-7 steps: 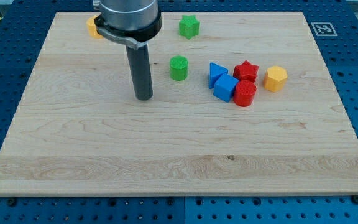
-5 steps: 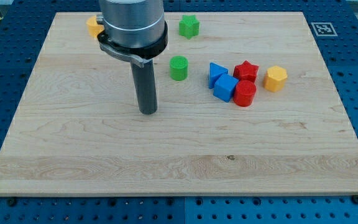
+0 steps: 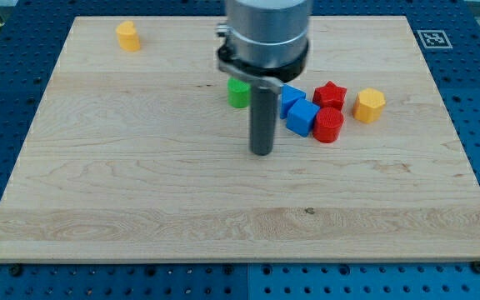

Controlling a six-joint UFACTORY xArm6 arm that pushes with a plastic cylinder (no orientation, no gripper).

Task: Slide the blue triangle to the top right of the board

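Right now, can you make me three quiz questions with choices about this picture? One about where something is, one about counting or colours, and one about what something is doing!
1. Where is my tip?
A. at the view's lower left of the blue cube
B. on top of the red star
C. beside the yellow block at the view's top left

2. How many red blocks show?
A. one
B. two
C. four

3. Is my tip touching the blue triangle?
A. yes, pressing it
B. no, bare wood lies between them
C. it is lifting it

Answers: 1 A, the rod ends on bare wood down and left of the cube. 2 B, the red star and the red cylinder. 3 B, the tip sits apart from the triangle, which is partly hidden by the arm.
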